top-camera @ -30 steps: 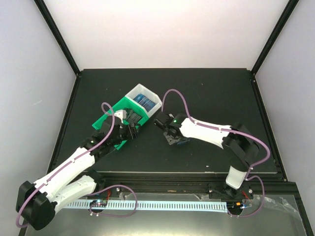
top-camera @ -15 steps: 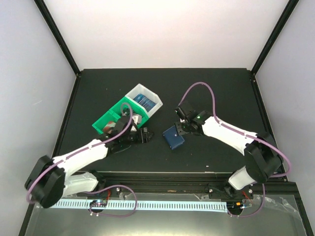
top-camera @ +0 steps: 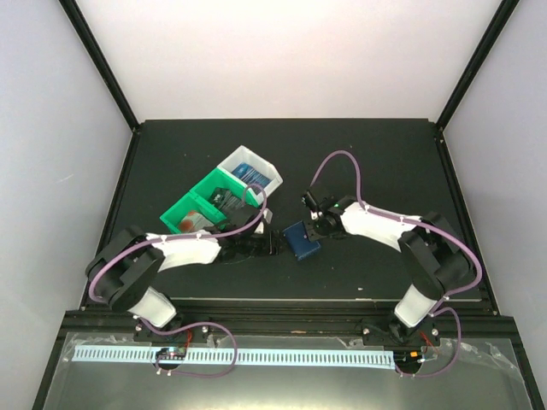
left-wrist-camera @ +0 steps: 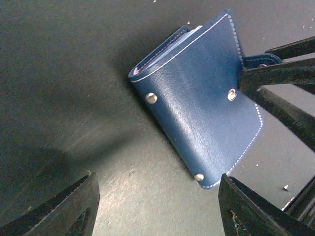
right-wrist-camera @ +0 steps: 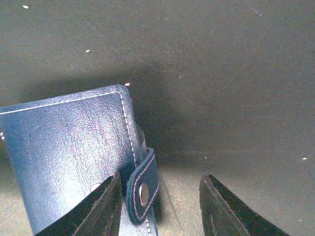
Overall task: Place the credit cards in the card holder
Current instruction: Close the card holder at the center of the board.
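Note:
The card holder (top-camera: 302,241) is a dark blue wallet lying folded on the black table. It lies in the upper right part of the left wrist view (left-wrist-camera: 197,103), and its snap tab (right-wrist-camera: 142,189) shows in the right wrist view. My left gripper (top-camera: 270,244) is open and empty just left of the wallet, its jaws wide apart (left-wrist-camera: 157,216). My right gripper (top-camera: 314,224) is open at the wallet's far right edge, with the tab between its fingers (right-wrist-camera: 157,209). The credit cards lie in the bin: blue ones (top-camera: 255,175), dark ones (top-camera: 224,198), red-and-white ones (top-camera: 184,224).
The green-and-white three-compartment bin (top-camera: 198,205) stands left of and behind the wallet, close to my left arm. The table's raised black frame (top-camera: 128,171) runs round the edges. The right gripper's black fingers (left-wrist-camera: 280,73) show at the right of the left wrist view.
My left gripper has swung from the bin to the right, down beside the wallet. My right gripper came off the wallet, drew back, then returned to its tab edge.

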### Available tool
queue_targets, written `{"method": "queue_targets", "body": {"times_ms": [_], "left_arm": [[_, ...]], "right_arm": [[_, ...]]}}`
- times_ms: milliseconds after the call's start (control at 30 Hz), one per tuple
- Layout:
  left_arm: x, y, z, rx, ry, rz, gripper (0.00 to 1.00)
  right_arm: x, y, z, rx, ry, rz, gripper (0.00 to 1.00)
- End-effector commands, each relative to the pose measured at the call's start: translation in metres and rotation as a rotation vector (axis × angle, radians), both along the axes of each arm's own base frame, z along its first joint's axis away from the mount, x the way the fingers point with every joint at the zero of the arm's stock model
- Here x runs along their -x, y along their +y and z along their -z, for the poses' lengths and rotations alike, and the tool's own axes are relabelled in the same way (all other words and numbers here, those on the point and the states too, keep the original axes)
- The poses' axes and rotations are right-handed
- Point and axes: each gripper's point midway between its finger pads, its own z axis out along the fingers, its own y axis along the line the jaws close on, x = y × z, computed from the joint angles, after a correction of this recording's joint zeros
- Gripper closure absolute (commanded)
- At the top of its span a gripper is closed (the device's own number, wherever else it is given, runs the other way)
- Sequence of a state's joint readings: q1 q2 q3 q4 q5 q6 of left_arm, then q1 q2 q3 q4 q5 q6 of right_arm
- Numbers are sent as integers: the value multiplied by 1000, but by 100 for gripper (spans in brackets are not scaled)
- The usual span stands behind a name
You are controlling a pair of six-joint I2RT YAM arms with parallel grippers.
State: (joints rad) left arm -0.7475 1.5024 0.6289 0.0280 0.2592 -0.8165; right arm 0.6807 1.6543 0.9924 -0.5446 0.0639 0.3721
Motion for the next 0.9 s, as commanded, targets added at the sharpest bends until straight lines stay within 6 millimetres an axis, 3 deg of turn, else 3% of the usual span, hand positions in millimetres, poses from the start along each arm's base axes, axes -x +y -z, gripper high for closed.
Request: {"method": "queue_targets", "body": {"times_ms": [0, 200, 433, 633, 867], "left_arm": [[-12, -25, -4, 36, -8, 9, 34], [-15, -33, 9, -19, 10, 4, 36], [-12, -15, 34, -293, 25, -74, 38], [-8, -18, 45, -350, 42, -60, 39], [-14, 1, 56, -468, 39, -123, 44]], "right_arm": [[-12, 9, 1, -19, -13, -1, 57], [-12, 9, 8, -4, -3, -8, 72], [-11, 10, 10, -6, 6, -6, 71], [-10, 14, 3, -44, 5, -2, 71], [-13, 9, -8, -54, -42, 35, 72]]}}
